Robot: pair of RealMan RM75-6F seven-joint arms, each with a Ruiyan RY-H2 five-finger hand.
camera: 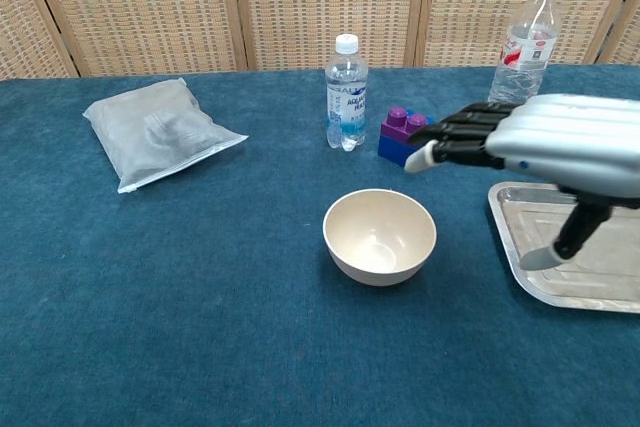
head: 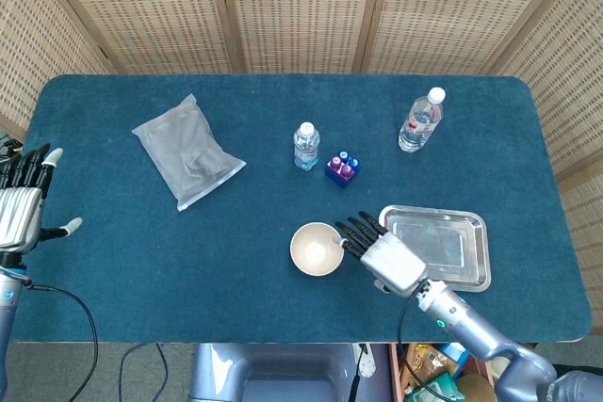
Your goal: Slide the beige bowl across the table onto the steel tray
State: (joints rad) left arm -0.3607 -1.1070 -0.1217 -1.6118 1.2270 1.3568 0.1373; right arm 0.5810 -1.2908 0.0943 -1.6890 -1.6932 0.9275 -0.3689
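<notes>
The beige bowl (head: 316,249) (camera: 379,236) stands upright near the table's front middle. Just to its right lies the steel tray (head: 464,237) (camera: 565,257), with nothing on it. My right hand (head: 383,252) (camera: 540,144) hovers flat between the bowl and the tray, fingers stretched out toward the bowl's right rim and holding nothing; whether the fingertips touch the rim I cannot tell. My left hand (head: 23,202) is at the table's far left edge, fingers spread and holding nothing, seen only in the head view.
A grey plastic pouch (head: 187,152) (camera: 155,132) lies at the back left. A small water bottle (head: 305,145) (camera: 345,92) and a purple-and-blue block (head: 342,168) (camera: 408,136) stand behind the bowl. A larger bottle (head: 419,120) (camera: 520,52) stands behind the tray.
</notes>
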